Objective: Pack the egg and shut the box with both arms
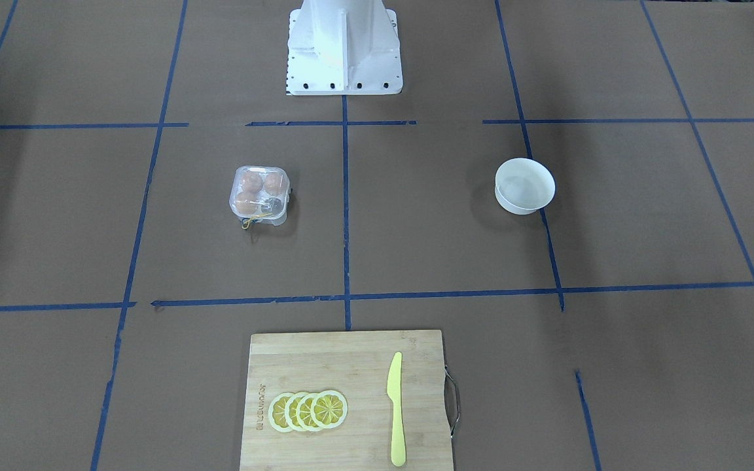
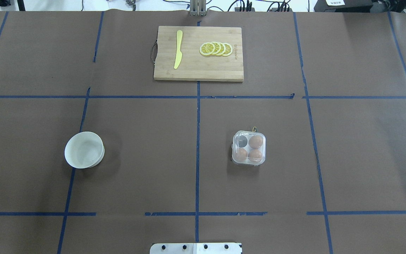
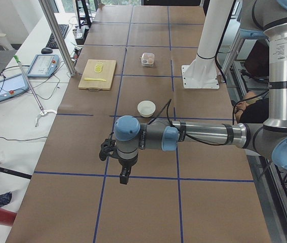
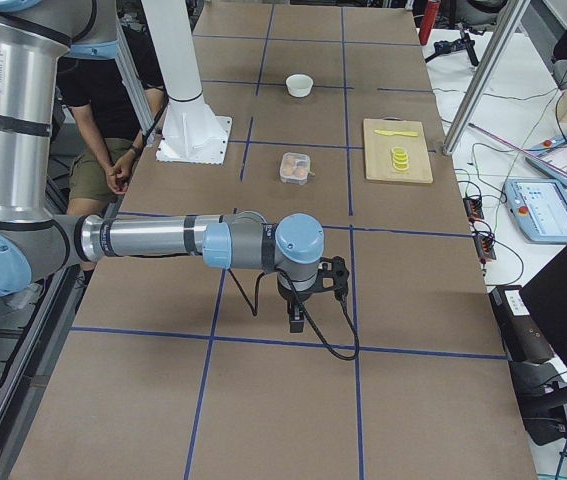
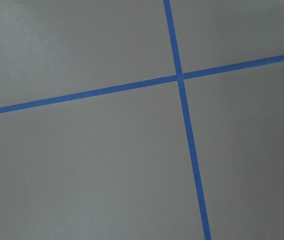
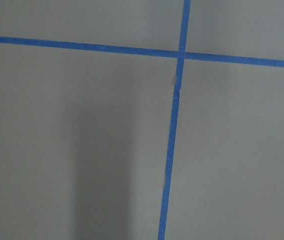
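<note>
Left hand [image 3: 124, 177] appears only from the side; overhead shows the box [image 2: 248, 147]

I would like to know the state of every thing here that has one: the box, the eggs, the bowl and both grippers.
box: lid looks down; three cells filled, one empty.
eggs: three, seated in the box.
bowl: upright, looks empty.
left gripper: points down, far from the box; open or shut cannot be told.
right gripper: points down, far from the box; open or shut cannot be told.
</note>
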Available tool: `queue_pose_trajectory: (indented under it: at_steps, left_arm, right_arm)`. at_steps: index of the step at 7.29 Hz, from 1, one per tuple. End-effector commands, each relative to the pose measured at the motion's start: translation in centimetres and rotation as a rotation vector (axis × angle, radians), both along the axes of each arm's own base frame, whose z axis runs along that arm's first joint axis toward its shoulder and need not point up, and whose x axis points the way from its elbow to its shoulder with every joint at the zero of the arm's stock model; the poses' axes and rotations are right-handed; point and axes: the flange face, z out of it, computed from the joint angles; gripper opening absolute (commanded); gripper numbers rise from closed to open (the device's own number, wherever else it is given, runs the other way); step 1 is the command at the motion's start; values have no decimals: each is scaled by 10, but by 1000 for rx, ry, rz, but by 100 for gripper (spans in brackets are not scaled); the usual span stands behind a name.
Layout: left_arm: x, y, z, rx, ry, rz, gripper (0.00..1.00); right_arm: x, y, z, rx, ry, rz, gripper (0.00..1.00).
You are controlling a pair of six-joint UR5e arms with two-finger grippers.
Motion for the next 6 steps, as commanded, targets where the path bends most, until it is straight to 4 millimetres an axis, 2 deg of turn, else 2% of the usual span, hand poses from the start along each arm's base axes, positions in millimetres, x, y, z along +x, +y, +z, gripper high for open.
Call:
queue_pose_trajectory:
  at_steps: [1,6]
  left_arm:
    - [0,1,1,-2,0,1,100]
    - [0,1,0,-2,2,0,100]
  right_arm:
    - [0,0,-5,8,-3,1,100]
    - [-1,3,-6,8,-8,1,100]
